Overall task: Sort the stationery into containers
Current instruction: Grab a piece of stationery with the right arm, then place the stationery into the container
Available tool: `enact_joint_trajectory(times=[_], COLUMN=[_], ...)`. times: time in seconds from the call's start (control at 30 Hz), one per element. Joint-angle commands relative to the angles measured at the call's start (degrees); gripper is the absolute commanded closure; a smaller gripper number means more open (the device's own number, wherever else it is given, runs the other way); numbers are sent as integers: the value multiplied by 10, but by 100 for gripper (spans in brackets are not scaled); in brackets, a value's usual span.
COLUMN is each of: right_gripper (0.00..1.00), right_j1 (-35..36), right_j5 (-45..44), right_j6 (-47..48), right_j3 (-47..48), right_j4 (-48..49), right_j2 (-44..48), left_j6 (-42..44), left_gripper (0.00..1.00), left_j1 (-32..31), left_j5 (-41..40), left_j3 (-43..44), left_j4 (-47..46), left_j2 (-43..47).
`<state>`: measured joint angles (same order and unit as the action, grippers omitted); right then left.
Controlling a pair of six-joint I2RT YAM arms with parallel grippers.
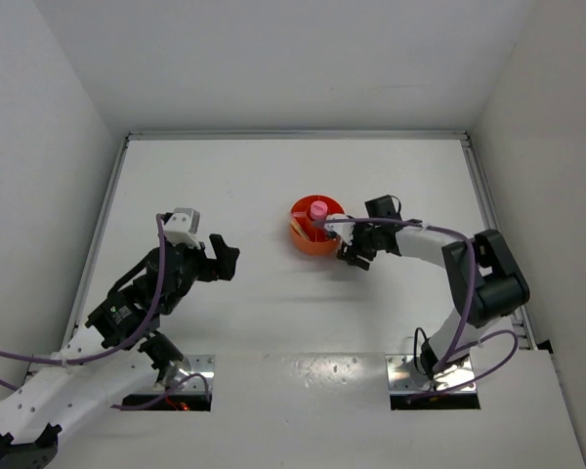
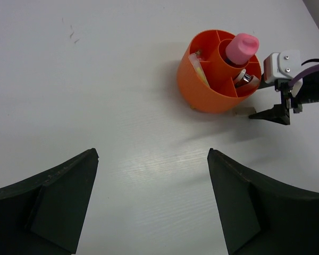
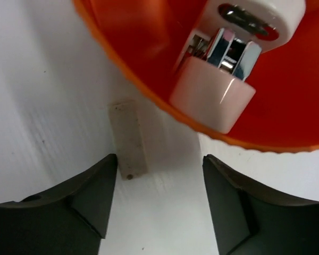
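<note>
The round orange tub [image 1: 308, 234] stands mid-table with a pink-capped tube [image 2: 242, 47] upright in its central well. Cream sticks [image 2: 198, 67] and a pale pink item with shiny metal parts [image 3: 212, 98] lie in its outer compartments. A small beige eraser block [image 3: 128, 139] lies flat on the table against the foot of the tub [image 3: 149, 98]. My right gripper [image 3: 159, 158] hangs low over it, open, its left fingertip [image 3: 109, 170] right beside the block's near end. My left gripper [image 2: 151, 152] stands open and holds nothing, well to the left of the tub [image 2: 202, 90].
White walls close in the table on the left, back and right. The right arm [image 1: 469, 264] reaches in from the right edge, and its gripper [image 2: 279, 112] shows beside the eraser block [image 2: 243, 112] in the left wrist view.
</note>
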<state>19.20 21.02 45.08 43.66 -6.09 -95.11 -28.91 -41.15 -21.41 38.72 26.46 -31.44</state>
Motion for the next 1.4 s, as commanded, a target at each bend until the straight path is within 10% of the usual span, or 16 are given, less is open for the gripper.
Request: enact_joint_trajectory(times=[0.0,0.53,0.93,1.37], right_gripper=[36,84,93,93], right_j1=[-1,-1,-12,-4], right_j5=[14,49,-76,-75], right_j6=[2,110,-9,-175], right_j3=[38,21,38,177], right_j4=[-32,-211,-117,-33], right_j2=[-16,74,229,85], left_j6=[7,7,7,7], left_gripper=[10,10,10,10], left_j1=[7,7,7,7], left_j5=[4,4,4,9], left_j3=[-2,-2,-2,-2], left_j4=[-21,-21,-21,-21], left_j2=[-1,-1,5,0])
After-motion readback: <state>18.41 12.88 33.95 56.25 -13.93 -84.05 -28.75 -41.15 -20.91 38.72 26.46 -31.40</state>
